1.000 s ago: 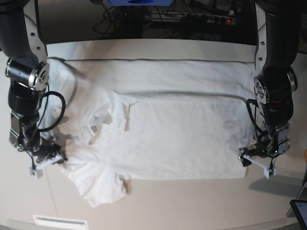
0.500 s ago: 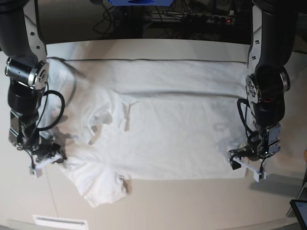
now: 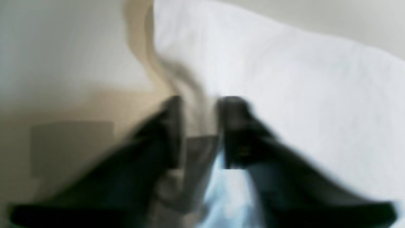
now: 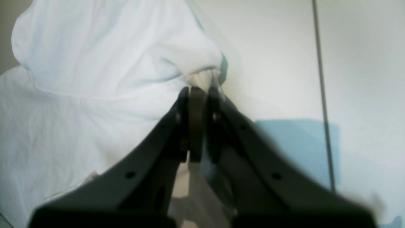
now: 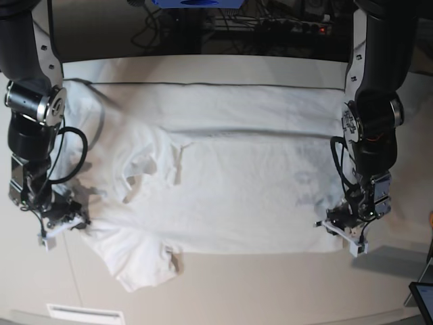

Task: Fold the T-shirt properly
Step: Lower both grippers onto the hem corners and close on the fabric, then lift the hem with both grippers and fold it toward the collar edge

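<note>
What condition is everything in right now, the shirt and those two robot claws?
T-shirt: lying on the table, wrinkled, only partly folded.
Right gripper: jaws shut on a bunched edge of the T-shirt.
Left gripper: at the shirt's hem corner, fabric between its jaws; blurred, so grip unclear.
Table: bare along the near edge.

Black arms [image 5: 373,101], silver joints, looped black cables, seemingly white-tipped claws.

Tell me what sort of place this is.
Most likely a robotics lab or test bench, not a home. Two black robot arms flank a smooth off-white table with a white T-shirt lying on it, and behind the table sit tangled cables and a power strip with a lit switch.
</note>
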{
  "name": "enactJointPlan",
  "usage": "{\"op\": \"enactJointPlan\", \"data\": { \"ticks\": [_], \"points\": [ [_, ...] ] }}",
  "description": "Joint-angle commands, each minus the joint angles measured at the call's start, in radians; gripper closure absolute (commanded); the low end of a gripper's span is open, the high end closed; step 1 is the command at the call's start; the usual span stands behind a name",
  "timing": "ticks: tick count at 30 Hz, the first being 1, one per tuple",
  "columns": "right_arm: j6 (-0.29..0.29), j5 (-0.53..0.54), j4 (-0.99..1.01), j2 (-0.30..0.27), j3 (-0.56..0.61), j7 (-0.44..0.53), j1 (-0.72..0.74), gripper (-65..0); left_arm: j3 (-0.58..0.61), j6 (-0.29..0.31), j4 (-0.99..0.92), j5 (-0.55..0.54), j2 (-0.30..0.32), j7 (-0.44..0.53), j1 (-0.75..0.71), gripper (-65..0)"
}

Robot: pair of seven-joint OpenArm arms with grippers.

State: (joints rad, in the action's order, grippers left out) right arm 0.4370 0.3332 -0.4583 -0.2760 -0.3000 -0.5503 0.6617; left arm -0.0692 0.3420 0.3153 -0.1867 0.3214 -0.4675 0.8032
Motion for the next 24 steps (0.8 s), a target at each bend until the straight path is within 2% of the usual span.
{"op": "enactJointPlan", "data": {
  "ticks": [1, 2, 3, 7, 11, 20, 24],
  "points": [
    [-0.004, -0.006, -0.013, -0.01, 0.0, 0.002, 0.026, -0.9, 0.001, 0.006, 0.029, 0.003, 0.006, -0.017, 0.018, -4.4],
    [-0.004, -0.006, -0.013, -0.009, 0.0, 0.002, 0.028, -0.9, 0.002, 0.006, 0.043, 0.005, 0.008, -0.02, 0.017, -0.8],
    [-0.004, -0.006, -0.015, -0.009, 0.0, 0.002, 0.028, -0.9, 0.002, 0.006, 0.051, 0.005, 0.009, -0.023, 0.012, 0.0],
    [0.004, -0.006, -0.084, -0.009, 0.018, 0.005, 0.007, -0.9, 0.002, 0.006, 0.107, 0.005, 0.032, -0.024, -0.011, 0.0],
    [0.038, -0.003, -0.213, -0.007, 0.074, 0.008, -0.03, -0.7, 0.001, 0.007, 0.199, 0.005, 0.041, -0.035, -0.052, 0.0],
    [0.038, -0.004, -0.245, -0.015, 0.078, -0.001, -0.03, -0.7, 0.002, 0.01, 0.591, 0.005, 0.043, -0.251, -0.186, 0.0],
    [0.039, -0.004, -0.247, -0.015, 0.078, -0.038, -0.03, -0.7, 0.002, 0.01, 0.738, 0.005, 0.041, -0.319, -0.253, 0.0]
  ]
}}
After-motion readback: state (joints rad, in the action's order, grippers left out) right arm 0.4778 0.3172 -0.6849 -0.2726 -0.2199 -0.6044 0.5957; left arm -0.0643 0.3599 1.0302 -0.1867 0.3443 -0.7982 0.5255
